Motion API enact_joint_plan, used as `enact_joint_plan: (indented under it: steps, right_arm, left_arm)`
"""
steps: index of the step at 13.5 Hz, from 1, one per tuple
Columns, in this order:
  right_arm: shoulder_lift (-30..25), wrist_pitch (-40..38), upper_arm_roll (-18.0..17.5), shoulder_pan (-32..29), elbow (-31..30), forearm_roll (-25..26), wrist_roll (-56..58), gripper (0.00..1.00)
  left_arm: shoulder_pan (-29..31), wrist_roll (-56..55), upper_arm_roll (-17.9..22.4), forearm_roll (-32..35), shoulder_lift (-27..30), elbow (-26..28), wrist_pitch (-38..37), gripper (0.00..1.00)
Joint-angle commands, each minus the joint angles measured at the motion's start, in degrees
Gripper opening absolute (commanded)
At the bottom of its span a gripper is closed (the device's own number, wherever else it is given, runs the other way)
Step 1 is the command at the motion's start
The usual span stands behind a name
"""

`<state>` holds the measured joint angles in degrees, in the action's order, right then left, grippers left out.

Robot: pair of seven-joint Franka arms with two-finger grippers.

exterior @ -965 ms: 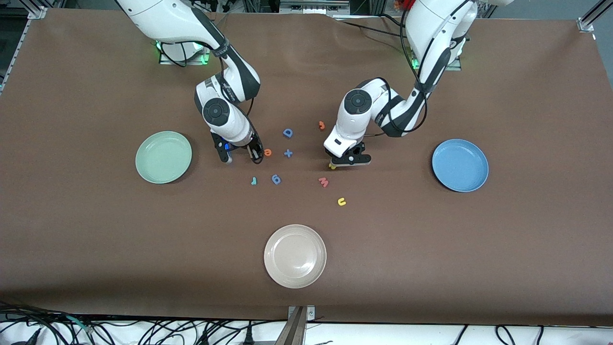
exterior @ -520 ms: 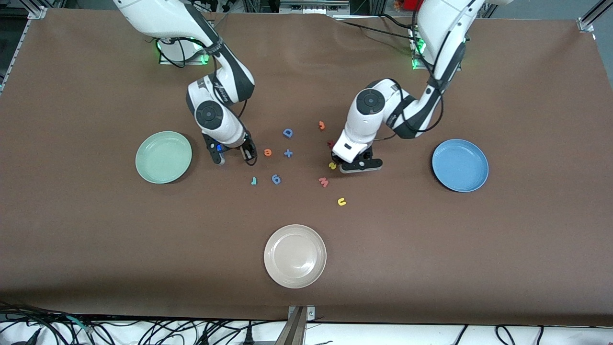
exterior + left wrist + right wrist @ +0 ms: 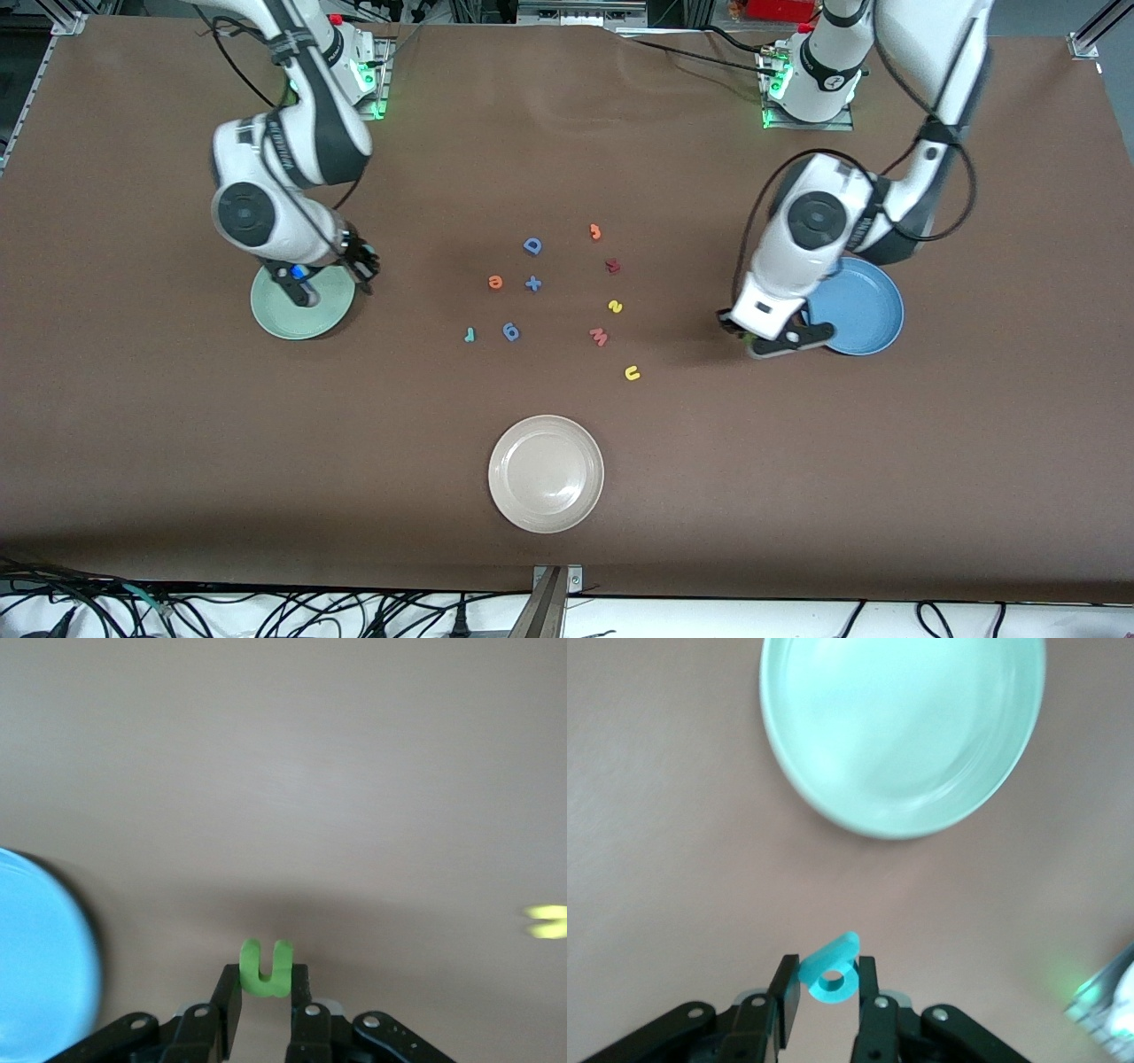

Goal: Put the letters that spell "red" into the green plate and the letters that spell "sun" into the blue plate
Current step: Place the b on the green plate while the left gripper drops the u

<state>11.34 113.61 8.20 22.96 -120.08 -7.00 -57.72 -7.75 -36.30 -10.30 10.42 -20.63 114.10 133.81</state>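
Observation:
My right gripper is shut on the teal "d", and in the front view this gripper hangs over the rim of the green plate on the side toward the letters. My left gripper is shut on the green "n", and seen from the front it hangs over the table just beside the blue plate. On the table between the plates lie the orange "e", teal "r", yellow "s" and yellow "u".
Other pieces lie among the letters: a blue "D", a blue plus, a blue "6", a salmon "w", a dark red letter and a small orange piece. A cream-white plate sits nearer the front camera.
Both arms have swung away from the letter cluster. The right one went to the green plate with the teal "d", the left one to the blue plate with the green "n".

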Motion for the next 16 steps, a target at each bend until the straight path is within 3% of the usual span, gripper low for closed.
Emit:
enact_joint_plan:
  steps: [1,5,7,8,9,10,14,16]
  right_arm:
    - [-1.7,-2.2,5.9,0.2,-1.6,0.5,12.3,0.16]
    - [0.0,1.5,13.1,0.2,-4.3,0.5,30.1,0.16]
    - [1.6,7.6,13.9,0.0,-7.0,0.6,34.3,0.16]
    - [2.7,9.9,14.1,-0.3,-7.8,0.6,36.5,0.16]
    - [4.2,12.5,15.2,-0.6,-8.4,0.5,39.8,0.16]
    - [5.5,14.4,16.0,-0.9,-8.8,0.5,42.6,0.16]
    - [9.6,18.9,16.1,-3.1,-9.1,0.4,48.3,0.16]
    - [10.1,19.7,16.1,-3.5,-9.1,0.2,48.7,0.16]
  left_arm:
    - [7.0,13.9,-0.6,-1.1,2.2,1.7,-4.0,0.15]
    - [14.7,29.4,-0.5,-1.2,2.4,6.4,-4.1,0.16]
    - [15.0,30.2,-0.5,-1.1,2.3,8.1,-4.0,0.22]
    - [15.0,30.8,-0.5,-1.1,2.2,8.4,-4.1,0.37]
    - [15.0,31.2,-0.4,-0.3,2.1,9.0,-4.2,0.87]
    - [15.0,30.9,-0.4,-0.1,2.3,9.0,-4.3,1.00]
    - [13.9,27.3,-0.5,-1.1,5.6,8.5,-6.1,1.00]
    - [9.7,21.9,-0.5,-4.9,5.9,8.4,-6.2,1.00]
